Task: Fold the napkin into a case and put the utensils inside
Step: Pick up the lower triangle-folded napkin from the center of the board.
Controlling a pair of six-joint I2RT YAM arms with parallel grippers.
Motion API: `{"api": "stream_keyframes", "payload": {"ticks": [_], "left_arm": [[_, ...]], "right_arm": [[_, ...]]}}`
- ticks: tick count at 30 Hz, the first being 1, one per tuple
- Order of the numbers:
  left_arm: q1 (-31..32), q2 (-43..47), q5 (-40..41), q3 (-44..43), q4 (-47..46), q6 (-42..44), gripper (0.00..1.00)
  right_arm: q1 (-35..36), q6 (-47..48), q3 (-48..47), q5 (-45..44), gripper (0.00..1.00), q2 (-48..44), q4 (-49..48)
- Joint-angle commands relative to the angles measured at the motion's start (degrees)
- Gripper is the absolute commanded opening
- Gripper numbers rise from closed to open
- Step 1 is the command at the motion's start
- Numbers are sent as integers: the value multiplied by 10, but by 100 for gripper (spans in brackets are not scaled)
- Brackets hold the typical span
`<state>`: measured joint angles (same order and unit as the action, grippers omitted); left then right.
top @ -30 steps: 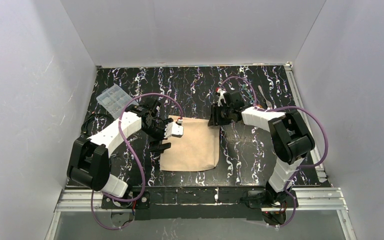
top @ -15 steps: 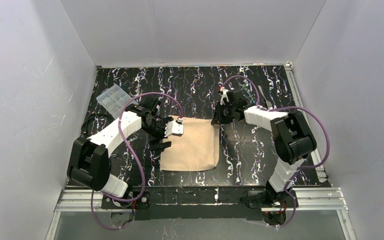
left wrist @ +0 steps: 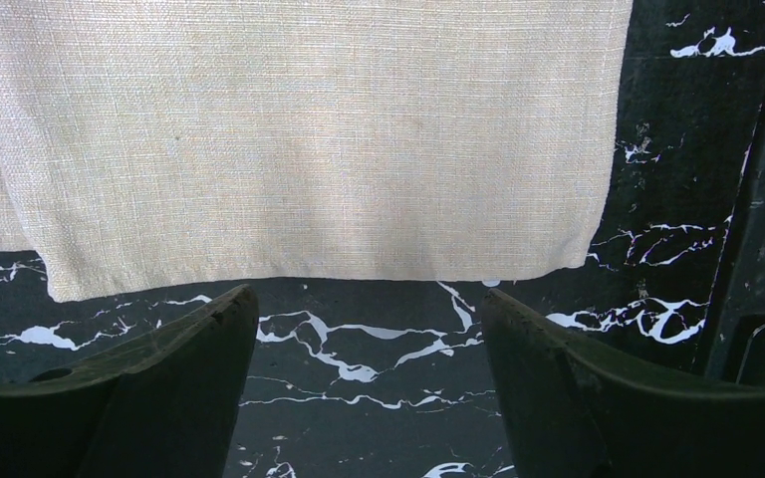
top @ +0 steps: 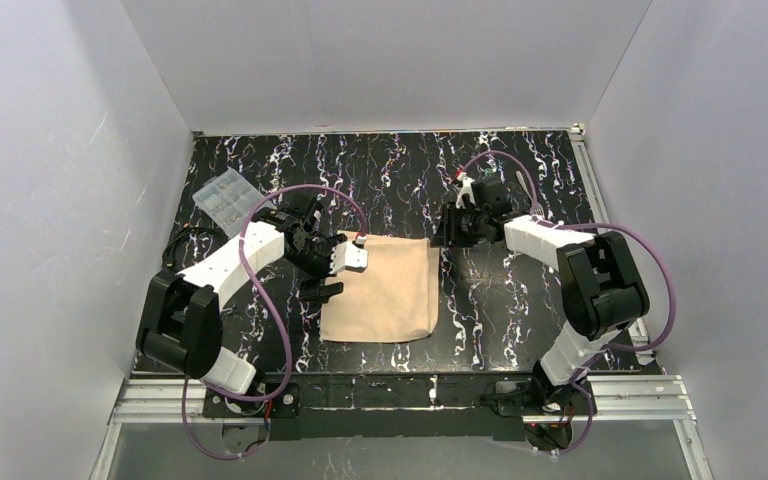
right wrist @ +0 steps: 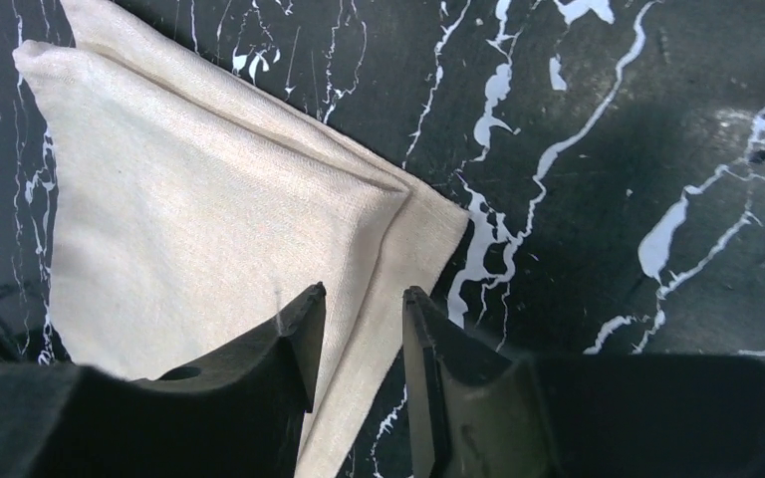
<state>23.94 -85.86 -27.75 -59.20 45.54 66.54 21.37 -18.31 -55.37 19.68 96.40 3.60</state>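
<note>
The tan napkin (top: 380, 288) lies flat on the black marbled table, folded into a layered, roughly rectangular shape. My left gripper (top: 320, 292) is open and empty at its left edge, over bare table; in the left wrist view (left wrist: 369, 299) the napkin (left wrist: 289, 129) lies just ahead of the fingertips. My right gripper (top: 445, 236) hovers by the napkin's far right corner. In the right wrist view (right wrist: 364, 291) its jaws stand a little apart with nothing between them, above the layered napkin corner (right wrist: 209, 219). The silver fork (top: 526, 192) lies at the far right. The spoon does not show.
A clear plastic compartment box (top: 222, 195) sits at the far left of the table. White walls enclose the table on three sides. A metal rail (top: 600, 200) runs along the right edge. Purple cables loop over both arms.
My right gripper has moved right and back, off the napkin's far right corner. The napkin's far edge now lies flat. The left arm has hardly moved.
</note>
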Motion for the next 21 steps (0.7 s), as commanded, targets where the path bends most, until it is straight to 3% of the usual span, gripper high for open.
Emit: {"api": "stream_keyframes", "payload": {"ticks": [1, 5, 14, 21], "left_arm": [[-4, 1, -5, -11, 4, -26, 84], [-15, -14, 1, -30, -14, -58, 92], [-53, -60, 2, -85, -7, -102, 92], [-71, -72, 22, -96, -17, -126, 88]], "right_arm": [[3, -19, -8, 28, 47, 21, -31], [10, -23, -16, 26, 49, 35, -31], [23, -29, -39, 4, 49, 66, -47], [27, -33, -45, 6, 37, 76, -61]]}}
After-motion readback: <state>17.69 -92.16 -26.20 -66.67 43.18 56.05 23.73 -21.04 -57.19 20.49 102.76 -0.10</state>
